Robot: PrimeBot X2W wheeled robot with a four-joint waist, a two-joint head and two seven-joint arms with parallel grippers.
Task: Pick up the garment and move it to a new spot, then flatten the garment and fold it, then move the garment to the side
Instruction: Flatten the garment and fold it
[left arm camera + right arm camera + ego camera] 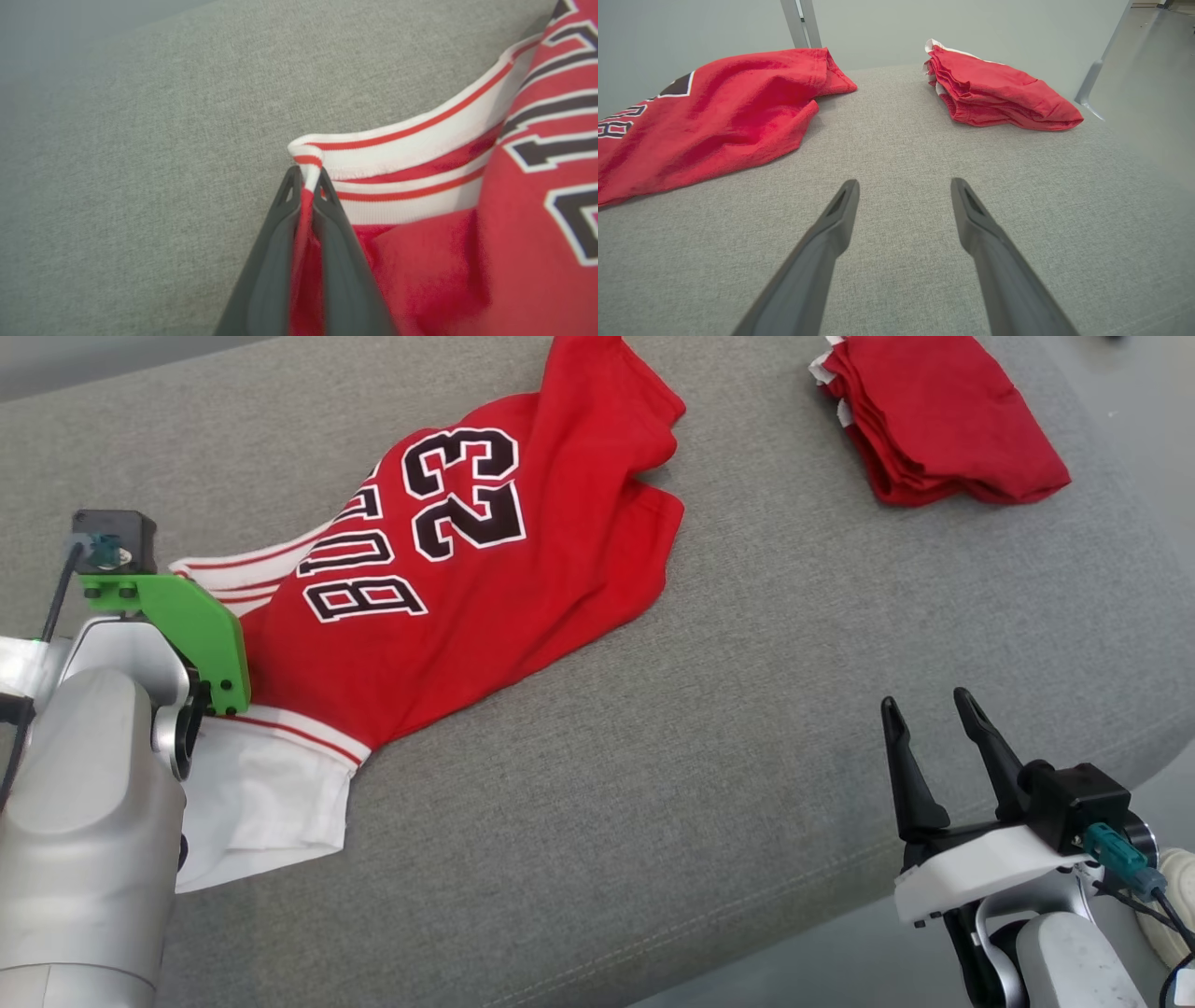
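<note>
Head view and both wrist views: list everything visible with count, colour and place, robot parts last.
jersey: one, red with white trim and black lettering, rumpled on the cushion's left.
folded pile: one, red with white edges, cushion's far right.
cushion: one, grey, under both.
left claw: one, dark fingers, shut on the jersey's striped trim.
right claw: one, dark fingers, open over bare cushion, near right.

Bare grey bench point(747, 728) between the red jersey point(485, 616) and the folded red stack point(943, 420) leaves a wide passage ahead of the right claw point(925, 702).
</note>
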